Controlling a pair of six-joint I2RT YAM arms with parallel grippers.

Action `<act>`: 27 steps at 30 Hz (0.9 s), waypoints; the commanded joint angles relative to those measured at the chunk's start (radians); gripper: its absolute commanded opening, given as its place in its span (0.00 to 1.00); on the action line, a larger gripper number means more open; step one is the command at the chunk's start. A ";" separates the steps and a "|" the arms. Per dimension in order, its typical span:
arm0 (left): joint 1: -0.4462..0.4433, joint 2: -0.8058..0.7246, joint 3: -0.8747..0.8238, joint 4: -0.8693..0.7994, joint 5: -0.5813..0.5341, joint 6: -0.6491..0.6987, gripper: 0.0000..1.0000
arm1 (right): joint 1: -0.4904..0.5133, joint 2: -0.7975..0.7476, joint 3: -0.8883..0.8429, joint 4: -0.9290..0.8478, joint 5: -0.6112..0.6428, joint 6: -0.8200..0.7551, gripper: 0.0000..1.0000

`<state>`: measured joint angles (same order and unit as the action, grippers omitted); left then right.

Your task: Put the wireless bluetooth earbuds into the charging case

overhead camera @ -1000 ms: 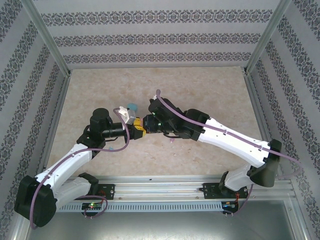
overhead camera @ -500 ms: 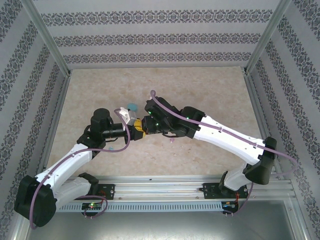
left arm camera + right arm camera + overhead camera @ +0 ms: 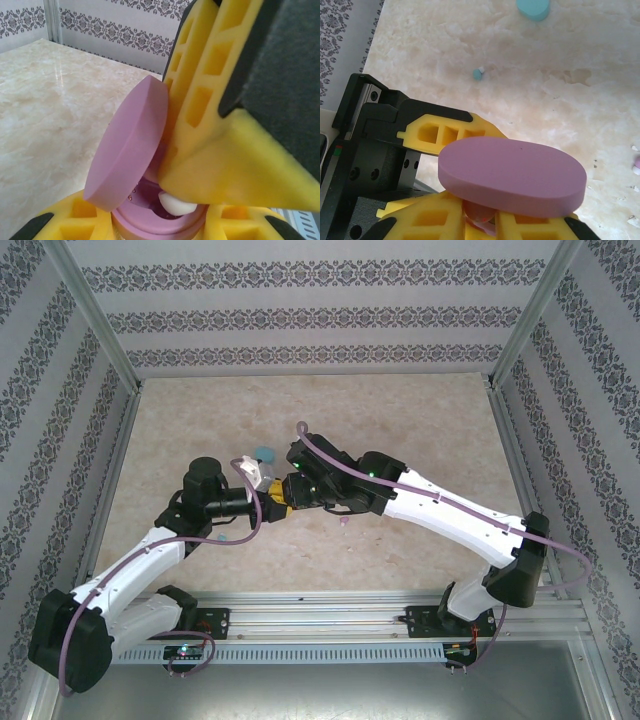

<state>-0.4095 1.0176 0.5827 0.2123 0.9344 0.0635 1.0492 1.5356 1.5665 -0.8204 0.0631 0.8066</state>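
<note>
The left end effector (image 3: 155, 227) was clenched on the base of the open pink charging case (image 3: 127, 150), low in the left wrist frame, its lid tilted up (hinged at the left). The right end effector (image 3: 167, 175) reached in from the upper right, pinching a pale pink earbud (image 3: 176, 204) inside the case's well. A light blue earbud (image 3: 478, 74) lay on the worktop (image 3: 570, 100), upper centre, below a turquoise case (image 3: 532, 7).

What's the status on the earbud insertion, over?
Left gripper shut on open pink case. Right gripper tips at case mouth, pale earbud beneath, grip unclear. Light blue earbud loose on table. Lid tilted open, not blocking.
</note>
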 commanded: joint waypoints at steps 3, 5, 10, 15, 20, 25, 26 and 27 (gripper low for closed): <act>-0.019 -0.005 0.032 0.037 0.015 0.024 0.09 | -0.012 0.021 0.007 -0.040 -0.013 -0.017 0.27; -0.019 -0.005 0.032 0.035 0.016 0.025 0.09 | -0.016 0.018 0.007 -0.037 -0.017 -0.017 0.29; -0.021 -0.006 0.031 0.031 0.011 0.025 0.09 | -0.020 0.017 0.007 -0.034 -0.020 -0.014 0.32; -0.022 -0.005 0.031 0.028 0.008 0.029 0.10 | -0.028 0.002 0.006 -0.032 -0.024 -0.007 0.37; -0.022 -0.005 0.029 0.025 0.005 0.022 0.10 | -0.045 -0.051 -0.017 -0.012 -0.020 -0.002 0.39; -0.022 -0.002 0.033 0.025 -0.011 -0.009 0.11 | -0.057 -0.135 -0.078 0.039 -0.030 0.016 0.39; -0.022 0.001 0.035 0.025 -0.012 -0.016 0.11 | -0.058 -0.152 -0.091 0.045 -0.030 0.020 0.40; -0.022 0.004 0.036 0.026 -0.016 -0.022 0.11 | -0.061 -0.173 -0.105 0.049 -0.028 0.027 0.40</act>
<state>-0.4133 1.0214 0.5873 0.2073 0.9188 0.0597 0.9966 1.4261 1.4887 -0.8021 0.0357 0.8124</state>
